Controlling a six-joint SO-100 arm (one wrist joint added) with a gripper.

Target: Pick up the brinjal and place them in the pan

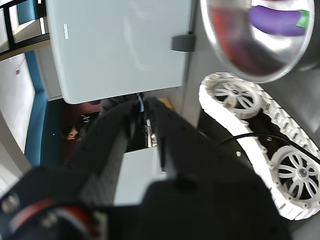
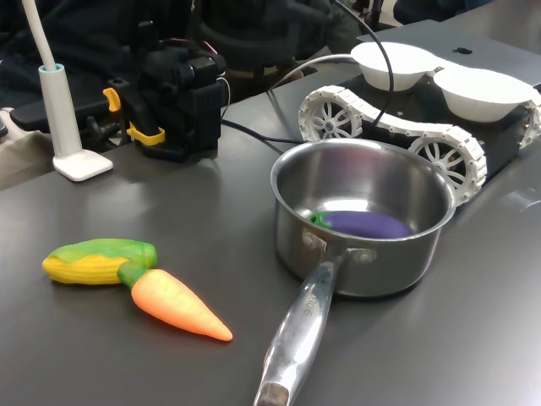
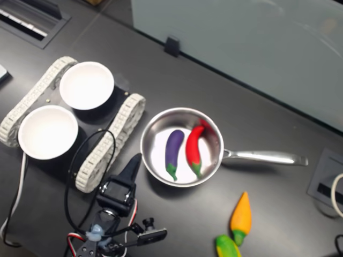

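The purple brinjal (image 3: 174, 147) with its green cap lies on the bottom of the steel pan (image 3: 262, 157), beside a red chilli (image 3: 194, 150). In the first exterior view the brinjal (image 2: 368, 223) shows low inside the pan (image 2: 372, 271). The wrist view catches the brinjal (image 1: 277, 20) inside the pan's rim (image 1: 235, 55). My gripper (image 3: 134, 163) is shut and holds nothing. Its tip is held level, high above the table, on the second exterior view's left. In the wrist view its dark jaws (image 1: 145, 112) stand together.
A white-tracked vehicle (image 3: 115, 136) carrying two white bowls (image 3: 87, 84) stands close beside the pan and my arm (image 2: 177, 101). An orange carrot (image 2: 177, 306) and a toy corn cob (image 2: 97, 260) lie near the pan handle. A white lamp base (image 2: 76, 161) stands on the first exterior view's left.
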